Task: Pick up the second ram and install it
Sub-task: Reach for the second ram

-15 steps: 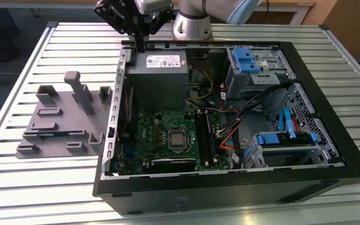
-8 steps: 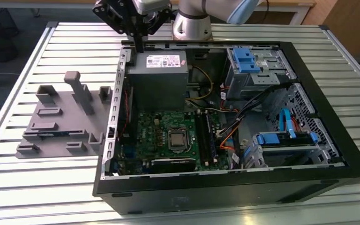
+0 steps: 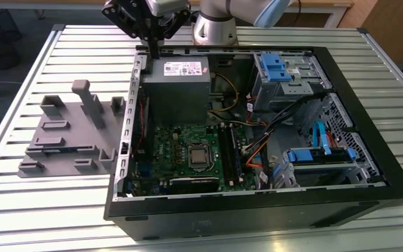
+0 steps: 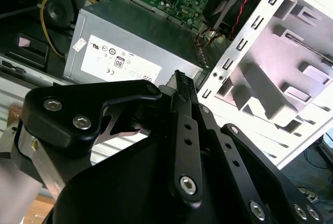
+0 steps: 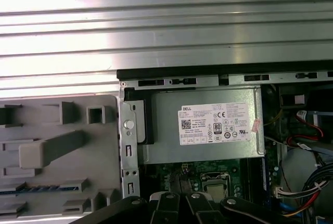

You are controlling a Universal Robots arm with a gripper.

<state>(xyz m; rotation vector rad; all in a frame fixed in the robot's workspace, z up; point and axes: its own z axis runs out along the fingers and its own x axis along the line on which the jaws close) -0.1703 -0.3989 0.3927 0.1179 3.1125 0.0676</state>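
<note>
The second ram (image 5: 44,188) is a thin blue-green stick lying on edge in a slot of the grey tray (image 5: 78,125); in the exterior view the ram (image 3: 61,149) sits near the tray's front. My gripper (image 3: 154,51) hangs over the back left corner of the open computer case, above the power supply (image 3: 176,73), well away from the ram. Its black fingers (image 4: 179,86) are closed together with nothing between them. The first wrist view looks down past the gripper (image 5: 179,202) onto the power supply and the tray.
The green motherboard (image 3: 180,152) with its silver chip lies in the case floor, with long memory slots (image 3: 228,155) beside it. Cables and blue drive bays (image 3: 282,68) fill the exterior view's right side. The tray's tall post (image 3: 89,102) stands between gripper and ram.
</note>
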